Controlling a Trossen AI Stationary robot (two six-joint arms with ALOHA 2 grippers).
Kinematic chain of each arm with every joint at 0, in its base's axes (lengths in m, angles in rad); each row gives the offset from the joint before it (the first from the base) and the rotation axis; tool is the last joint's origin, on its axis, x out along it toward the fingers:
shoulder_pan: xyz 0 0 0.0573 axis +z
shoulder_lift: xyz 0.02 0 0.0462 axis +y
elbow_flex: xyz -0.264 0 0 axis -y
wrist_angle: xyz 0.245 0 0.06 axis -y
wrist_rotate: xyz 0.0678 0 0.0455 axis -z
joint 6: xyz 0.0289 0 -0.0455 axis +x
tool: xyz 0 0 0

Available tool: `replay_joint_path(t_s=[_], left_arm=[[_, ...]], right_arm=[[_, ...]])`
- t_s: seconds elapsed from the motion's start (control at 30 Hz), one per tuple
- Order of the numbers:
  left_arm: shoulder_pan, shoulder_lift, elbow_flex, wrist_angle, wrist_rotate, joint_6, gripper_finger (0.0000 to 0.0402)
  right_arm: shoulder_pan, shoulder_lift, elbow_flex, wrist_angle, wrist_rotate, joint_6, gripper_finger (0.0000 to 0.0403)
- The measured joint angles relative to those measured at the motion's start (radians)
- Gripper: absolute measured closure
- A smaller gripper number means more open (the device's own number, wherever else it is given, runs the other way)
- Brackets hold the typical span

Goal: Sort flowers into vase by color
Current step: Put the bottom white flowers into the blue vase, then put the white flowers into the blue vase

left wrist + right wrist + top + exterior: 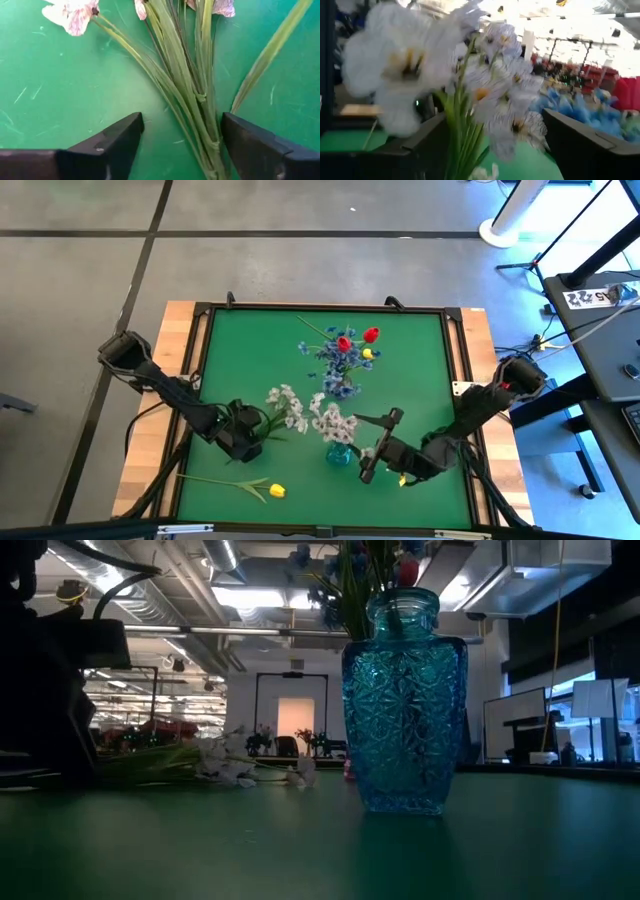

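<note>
Left wrist view: left tool (182, 137), released, straddles the white spray's stems (192, 95), which run toward 12 o'clock.

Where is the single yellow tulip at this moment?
In the high view the yellow tulip lies flat on the green mat, near its front-left corner, just in front of the left end effector.

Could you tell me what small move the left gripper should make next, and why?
Probably close. The left gripper is open with its fingers either side of the white spray's green stems, which lie flat on the mat, not yet gripped.
</note>
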Motion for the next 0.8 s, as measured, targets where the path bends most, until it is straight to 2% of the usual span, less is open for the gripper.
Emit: replay_joint_path(t_s=[0.2,0.3,0.4,0.53,0.63,0.7,0.8], left_arm=[[0.0,0.003,-0.002,0.016,-0.024,-0.058,0.0233],[0.0,0.003,-0.003,0.034,-0.056,-0.082,0.0304],[-0.011,0.004,-0.003,0.094,-0.129,-0.079,0.0378],[-0.042,0.003,-0.003,0.212,-0.163,-0.027,0.0388],[-0.067,-0.01,0.017,0.177,-0.149,-0.023,0.039],[-0.089,-0.035,0.044,0.118,-0.106,-0.023,0.0393],[-0.143,-0.074,0.095,0.08,0.042,-0.022,0.0396]], right_arm=[[0.039,-0.021,0.0,-0.202,0.033,0.197,0.0097],[0.039,-0.021,0.0,-0.3,-0.016,0.329,0.0097],[0.05,-0.026,0.0,-0.372,-0.101,0.42,0.0097],[0.113,-0.06,0.0,-0.411,-0.152,0.45,0.0097],[0.173,-0.086,0.0,-0.436,-0.144,0.444,0.0097],[0.213,-0.102,0.0,-0.453,-0.148,0.444,0.0097],[0.267,-0.11,0.001,-0.476,-0.163,0.446,0.0097]])
